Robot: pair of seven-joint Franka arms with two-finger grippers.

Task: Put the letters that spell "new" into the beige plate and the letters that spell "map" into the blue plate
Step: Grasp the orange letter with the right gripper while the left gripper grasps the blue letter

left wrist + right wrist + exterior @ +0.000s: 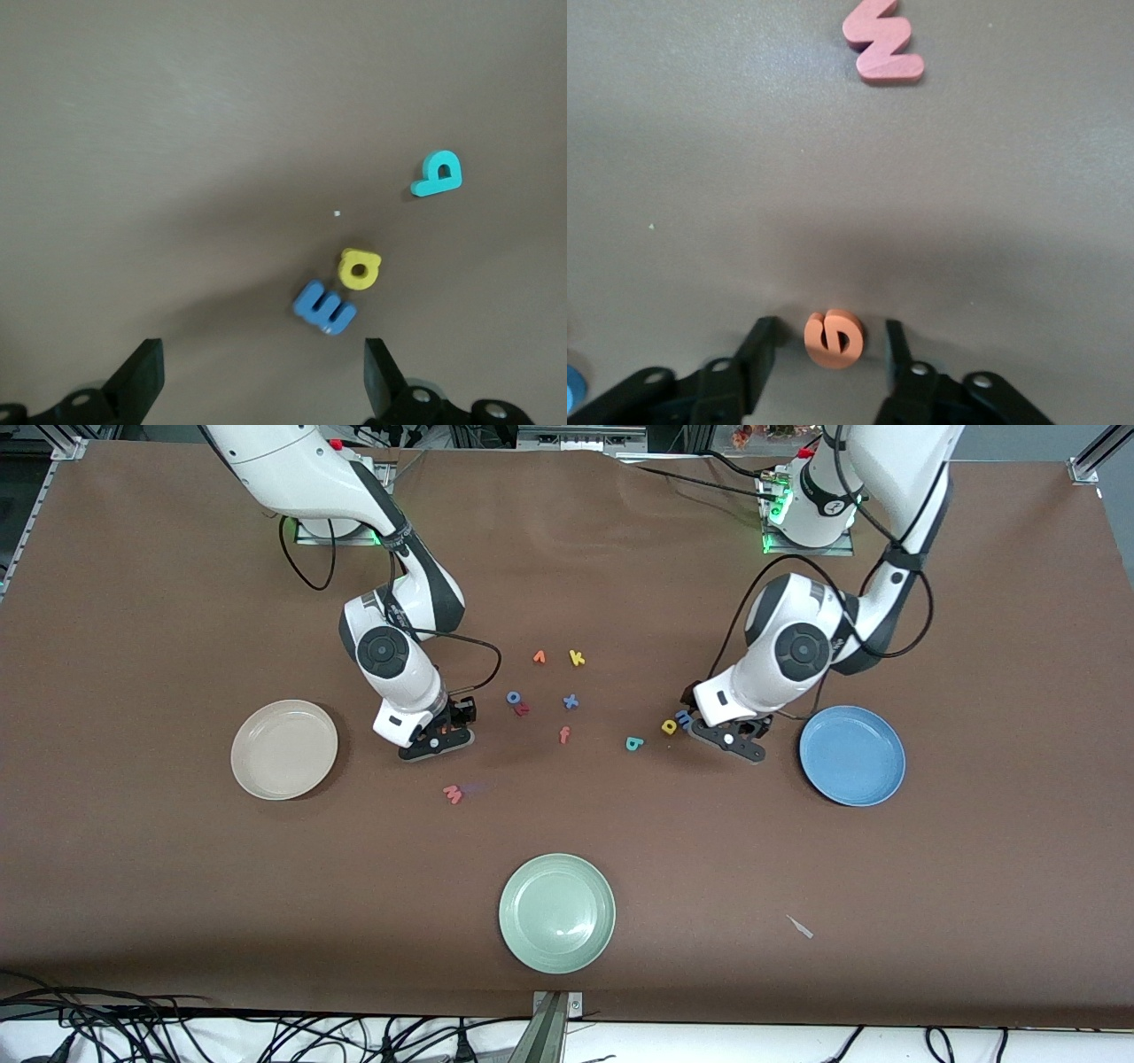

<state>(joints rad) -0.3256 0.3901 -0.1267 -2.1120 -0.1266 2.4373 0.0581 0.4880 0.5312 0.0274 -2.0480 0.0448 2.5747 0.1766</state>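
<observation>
My right gripper (831,333) is low over the table with the orange e (833,339) between its fingers. A gap shows on each side, so it stands open. The pinkish-red w (883,42) lies apart from it, nearer the front camera (453,793). The beige plate (283,748) sits beside the right gripper (440,737), toward the right arm's end. My left gripper (263,379) is wide open over bare table beside the blue m (324,307), which touches neither finger. The yellow looped letter (359,268) and the teal one (438,173) lie close by. The blue plate (851,755) is beside the left gripper (711,731).
A pale green plate (556,912) sits near the front edge. Loose letters lie mid-table between the arms: an orange v (539,657), a yellow k (577,657), a blue o (513,698), a blue x (570,701) and an orange-red f (563,734).
</observation>
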